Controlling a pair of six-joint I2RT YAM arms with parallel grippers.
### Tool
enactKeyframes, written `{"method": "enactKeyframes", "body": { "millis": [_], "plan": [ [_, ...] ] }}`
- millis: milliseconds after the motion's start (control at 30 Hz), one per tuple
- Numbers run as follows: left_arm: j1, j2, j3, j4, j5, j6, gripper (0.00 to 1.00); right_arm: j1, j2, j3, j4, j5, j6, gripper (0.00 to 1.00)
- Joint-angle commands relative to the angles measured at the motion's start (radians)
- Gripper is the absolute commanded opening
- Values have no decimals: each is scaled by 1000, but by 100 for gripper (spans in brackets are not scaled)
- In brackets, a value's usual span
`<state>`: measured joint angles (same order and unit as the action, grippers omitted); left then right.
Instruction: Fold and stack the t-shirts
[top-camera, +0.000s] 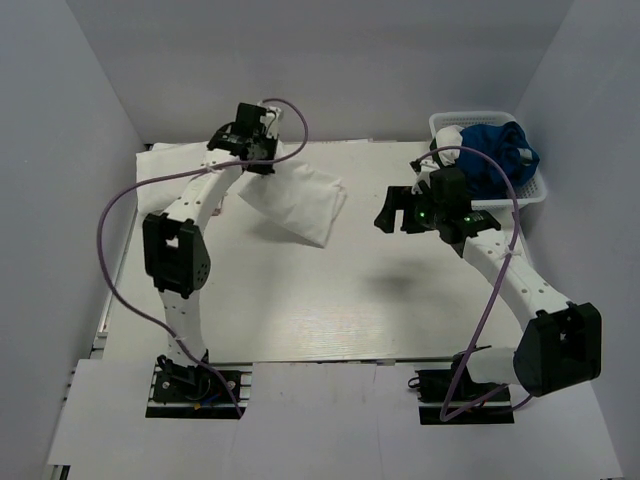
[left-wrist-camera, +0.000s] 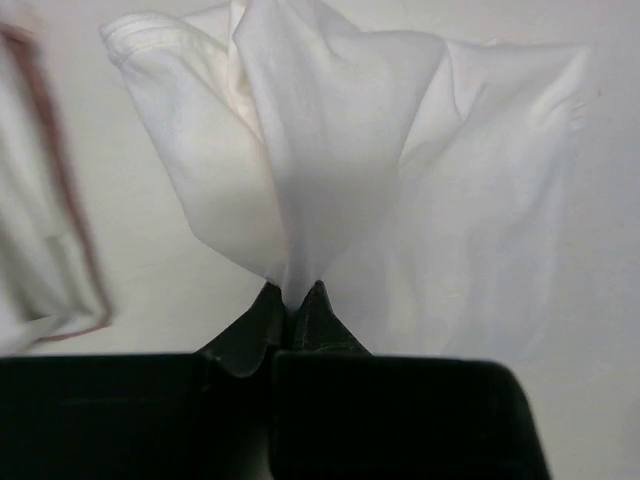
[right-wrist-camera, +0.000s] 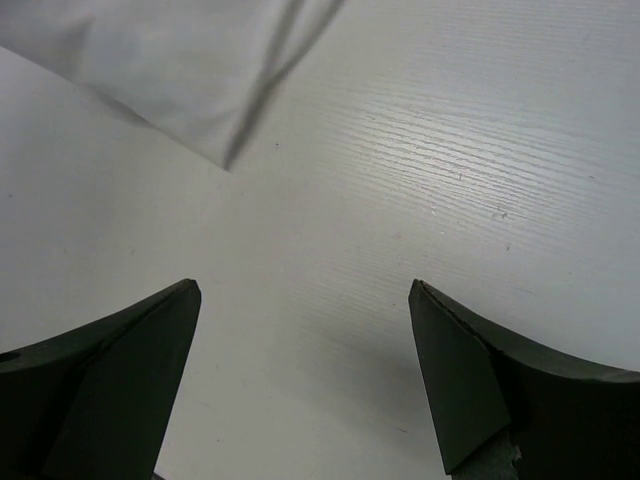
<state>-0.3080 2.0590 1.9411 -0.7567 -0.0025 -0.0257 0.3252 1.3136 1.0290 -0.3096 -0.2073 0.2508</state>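
Hanging from the left gripper (left-wrist-camera: 292, 297), which is pinched tight on one edge, the shirt (top-camera: 300, 205) droops over the table's (top-camera: 330, 300) far left. The right gripper (right-wrist-camera: 303, 290) gapes empty (nothing near it). Lowering slowly should keep the fold flat.

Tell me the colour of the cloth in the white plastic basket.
That bundled cloth is dark blue; top external view.

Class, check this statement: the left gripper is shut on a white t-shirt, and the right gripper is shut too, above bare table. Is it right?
Not quite. The right gripper is open: the right wrist view shows its jaws spread wide over the table, with nothing between them. The rest holds: the left gripper is shut on the white t-shirt.
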Motion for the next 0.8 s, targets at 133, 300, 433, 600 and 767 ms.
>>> {"method": "enactKeyframes", "body": {
  "millis": [133, 300, 433, 600, 767],
  "plan": [
    [55, -151, 96, -18, -240, 150, 0, -2, -56, -1, 9, 60, -28, 90],
    [92, -140, 194, -41, -275, 219, 0, -5, -47, 8, 6, 69, -27, 90],
    [129, -151, 213, -21, -306, 273, 0, -5, -42, 14, 1, 72, -28, 90],
    [204, -151, 274, -12, -329, 273, 0, -2, -37, 17, -2, 62, -25, 90],
    [244, -186, 285, -12, -281, 273, 0, -2, -22, 19, -2, 54, -22, 90]
  ]
}}
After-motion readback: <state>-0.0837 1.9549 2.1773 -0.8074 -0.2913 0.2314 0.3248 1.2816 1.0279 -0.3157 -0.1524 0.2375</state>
